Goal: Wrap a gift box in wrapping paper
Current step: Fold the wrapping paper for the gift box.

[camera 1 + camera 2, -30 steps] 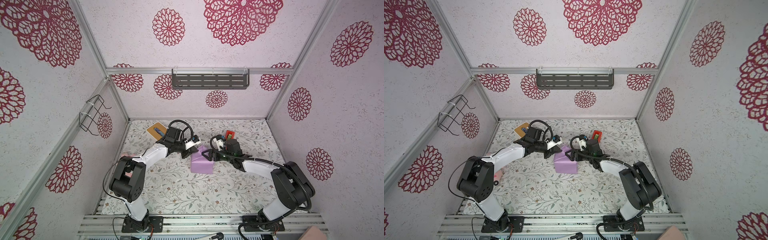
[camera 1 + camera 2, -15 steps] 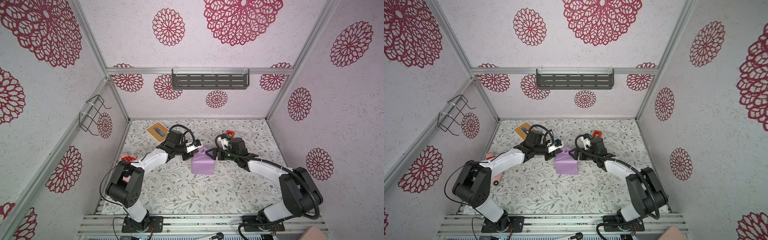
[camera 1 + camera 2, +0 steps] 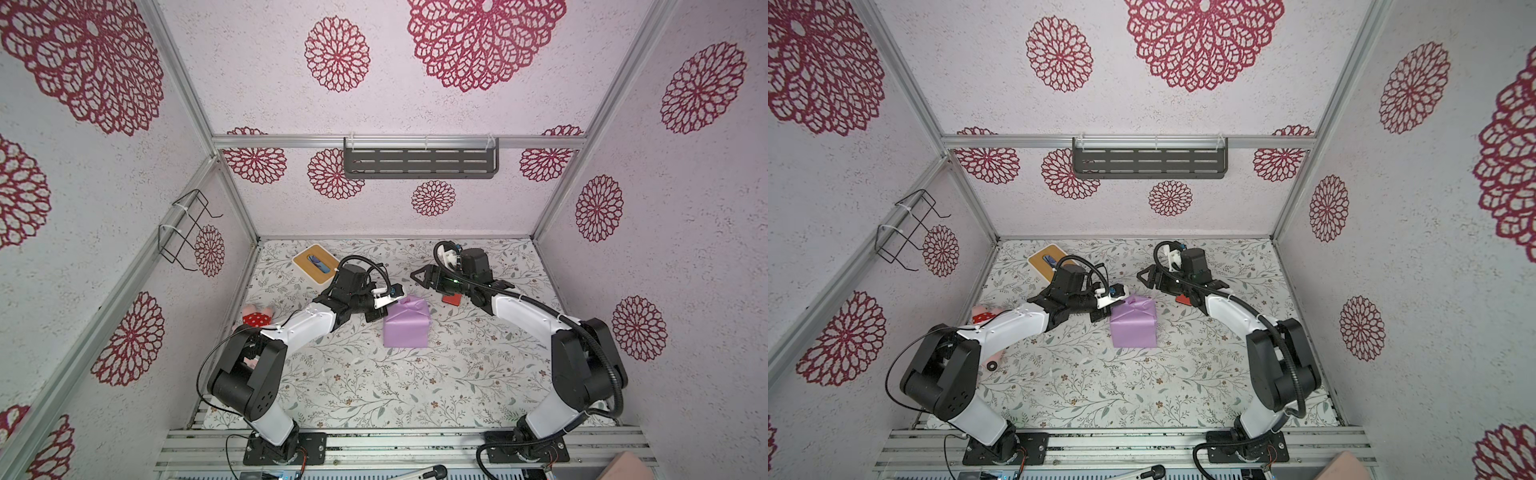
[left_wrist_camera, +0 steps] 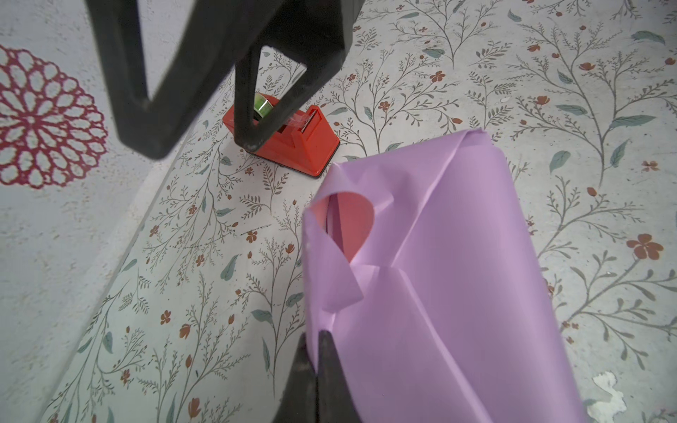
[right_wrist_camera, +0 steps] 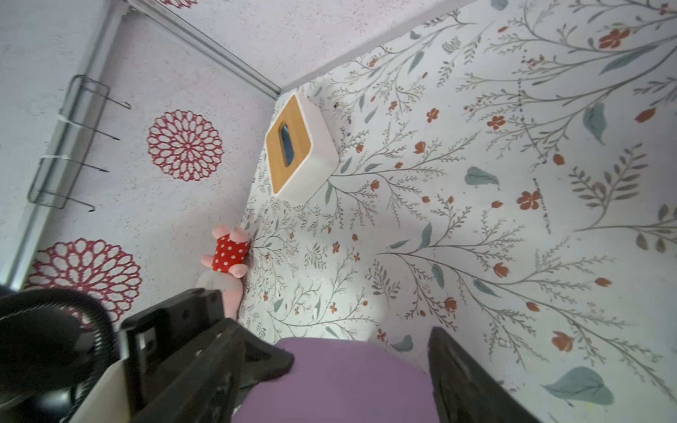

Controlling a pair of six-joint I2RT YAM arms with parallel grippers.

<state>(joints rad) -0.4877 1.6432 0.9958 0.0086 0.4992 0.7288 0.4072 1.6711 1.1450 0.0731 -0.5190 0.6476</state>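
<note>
The left gripper (image 4: 315,370) is sitting fully closed, its tips touching the paper (image 4: 439,256) along an edge of the wrapped box. Whether a fold is being pinched between them I cannot tell. In both top views it is lying at 10 o'clock of the box, right against it.

The right gripper (image 3: 417,277) is hanging with its jaws spread wide, gripping nothing, at 12 o'clock of the box and apart from it.

The paper is covering the box with its lilac face out, so the box itself is hiding beneath. One corner of the paper on top is curling open and showing its pink face. The box is standing upright near the middle of the table (image 3: 374,395).

A red tape dispenser (image 3: 451,299) is sitting near it at 2 o'clock. A tissue box (image 3: 313,264) is lying at 10 o'clock, and a toy (image 3: 257,318) at 9 o'clock by the wall.
</note>
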